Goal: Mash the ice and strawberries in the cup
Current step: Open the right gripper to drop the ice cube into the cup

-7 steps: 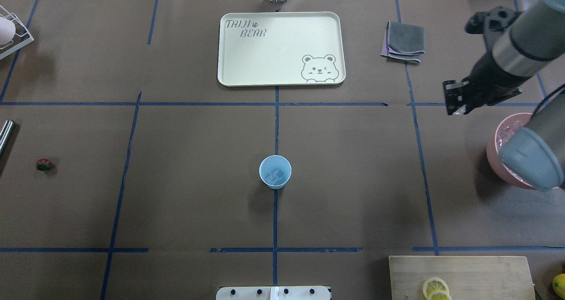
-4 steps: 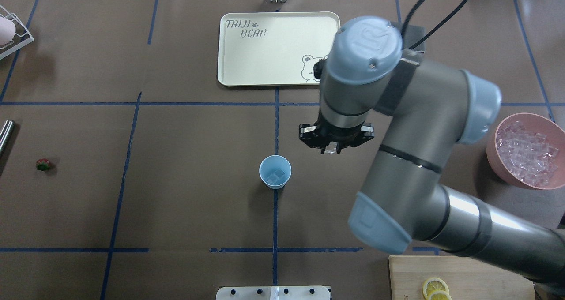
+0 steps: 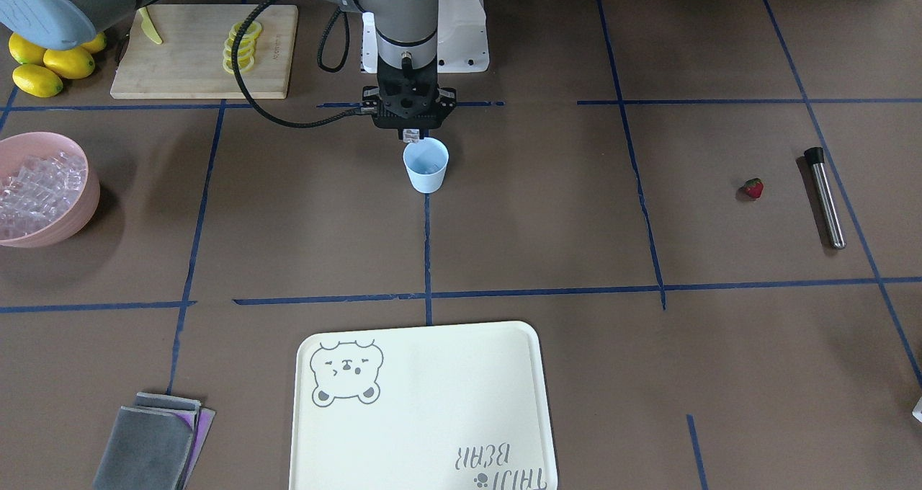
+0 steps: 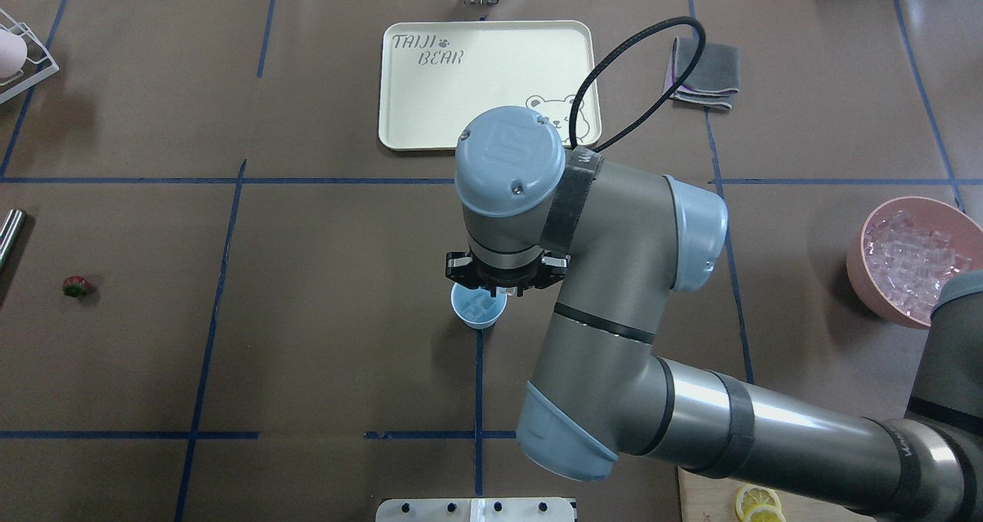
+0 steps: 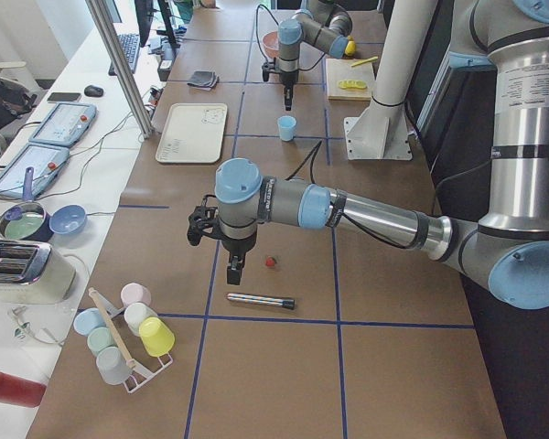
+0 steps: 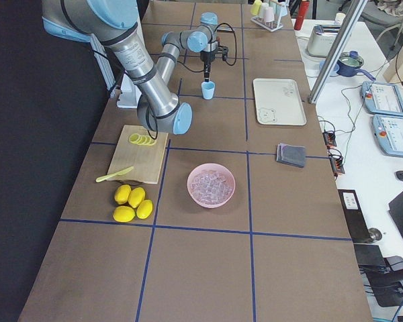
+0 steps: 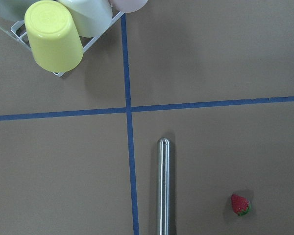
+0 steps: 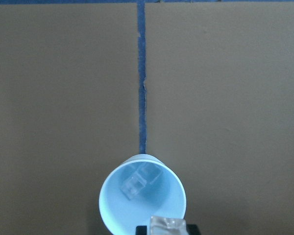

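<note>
The pale-blue cup (image 4: 478,311) stands at the table's centre with ice (image 8: 137,182) cubes in its bottom. My right gripper (image 3: 412,135) hangs straight above the cup's rim (image 8: 142,200), shut on one clear ice cube (image 8: 167,226). More ice fills the pink bowl (image 4: 868,276) at the right edge. The red strawberry (image 7: 240,204) lies far to the left beside a metal rod (image 7: 163,186). My left gripper (image 5: 233,270) hovers empty over the strawberry (image 5: 271,262) in the exterior left view only, so I cannot tell whether it is open or shut.
A cream bear tray (image 4: 491,38) and a folded grey cloth (image 4: 703,73) lie beyond the cup. A cutting board (image 3: 194,58) with lemon slices and whole lemons (image 3: 50,65) sit near the robot's right. A rack of cups (image 7: 59,39) stands at the far left.
My right arm has swung from beside the pink bowl leftwards across the table, and its gripper now hangs over the cup with an ice cube. The strawberry and rod have not moved.
</note>
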Motion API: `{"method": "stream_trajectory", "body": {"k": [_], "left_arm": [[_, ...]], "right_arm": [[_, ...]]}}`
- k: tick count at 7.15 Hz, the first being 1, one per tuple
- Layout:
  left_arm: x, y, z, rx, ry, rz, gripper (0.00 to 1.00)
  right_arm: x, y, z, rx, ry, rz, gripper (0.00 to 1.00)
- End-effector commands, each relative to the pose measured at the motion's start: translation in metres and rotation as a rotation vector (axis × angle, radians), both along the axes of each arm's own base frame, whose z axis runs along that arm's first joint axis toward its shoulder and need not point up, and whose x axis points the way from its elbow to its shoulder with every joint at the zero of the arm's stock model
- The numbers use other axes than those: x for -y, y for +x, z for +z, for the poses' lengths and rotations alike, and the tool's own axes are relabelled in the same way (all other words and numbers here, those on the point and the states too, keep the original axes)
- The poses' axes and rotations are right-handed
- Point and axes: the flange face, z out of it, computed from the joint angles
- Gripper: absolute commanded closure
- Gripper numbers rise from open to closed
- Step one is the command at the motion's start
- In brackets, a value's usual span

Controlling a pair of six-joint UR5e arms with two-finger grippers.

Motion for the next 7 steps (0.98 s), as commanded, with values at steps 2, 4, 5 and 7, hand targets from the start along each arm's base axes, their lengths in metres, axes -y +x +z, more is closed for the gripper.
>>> {"method": "stream_trajectory", "body": {"k": [2, 4, 5, 7], "left_arm": [[0.0, 0.0, 0.001, 0.0, -0.001, 0.0, 0.0], [0.0, 0.0, 0.001, 0.002, -0.001, 0.0, 0.0], [0.0, 0.0, 0.002, 0.002, -0.003, 0.0, 0.0], [0.0, 0.0, 0.002, 0.0, -0.003, 0.0, 0.0]], "right_arm": [[-0.003, -0.018, 0.004, -0.019, -0.006, 0.005, 0.98], [-0.004, -0.023, 0.003, -0.025, 0.0, 0.006, 0.95], [-0.004, -0.023, 0.004, -0.026, -0.002, 0.005, 0.77], [-0.004, -0.023, 0.004, -0.023, 0.0, 0.005, 0.39]]}}
